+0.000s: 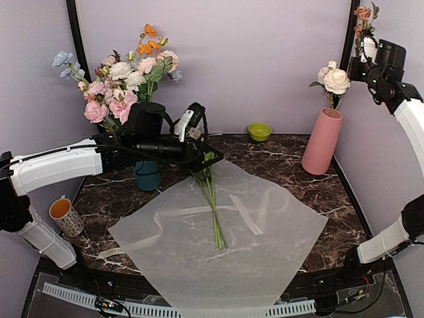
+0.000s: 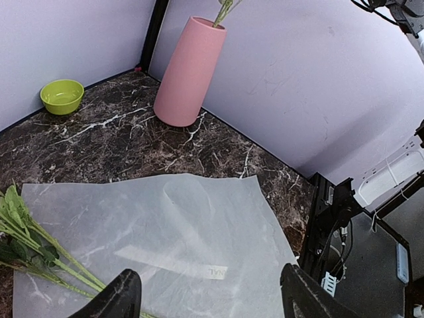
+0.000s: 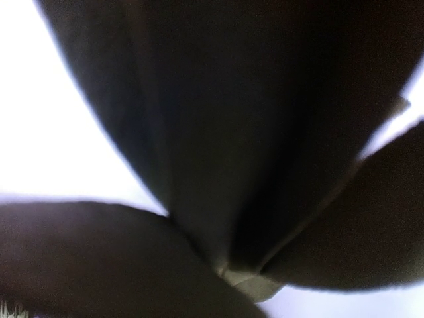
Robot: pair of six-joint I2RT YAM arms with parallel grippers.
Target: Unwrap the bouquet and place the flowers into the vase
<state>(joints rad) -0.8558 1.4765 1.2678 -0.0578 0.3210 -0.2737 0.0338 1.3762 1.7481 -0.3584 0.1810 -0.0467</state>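
The cream translucent wrapping paper (image 1: 218,238) lies spread flat on the marble table, unwrapped. On it lie a few of the flowers (image 1: 213,205), long green stems whose blooms are hidden under my left arm. My left gripper (image 1: 200,136) hovers over their upper ends, open and empty, with paper showing below the gripper (image 2: 212,301) and stems (image 2: 40,255) to its left. The salmon-pink vase (image 1: 321,142) (image 2: 189,73) stands at the back right with white blooms (image 1: 334,79) in it. High above it, my right gripper (image 1: 368,52) is shut on a peach flower (image 1: 362,13). Dark leaves fill the right wrist view.
A teal vase (image 1: 147,175) with a big pink, white, orange and blue arrangement (image 1: 122,83) stands behind my left arm. A green bowl (image 1: 260,131) (image 2: 62,95) sits at the back. A mug (image 1: 65,215) is at the left edge, with a cream ribbon (image 1: 111,253) near it.
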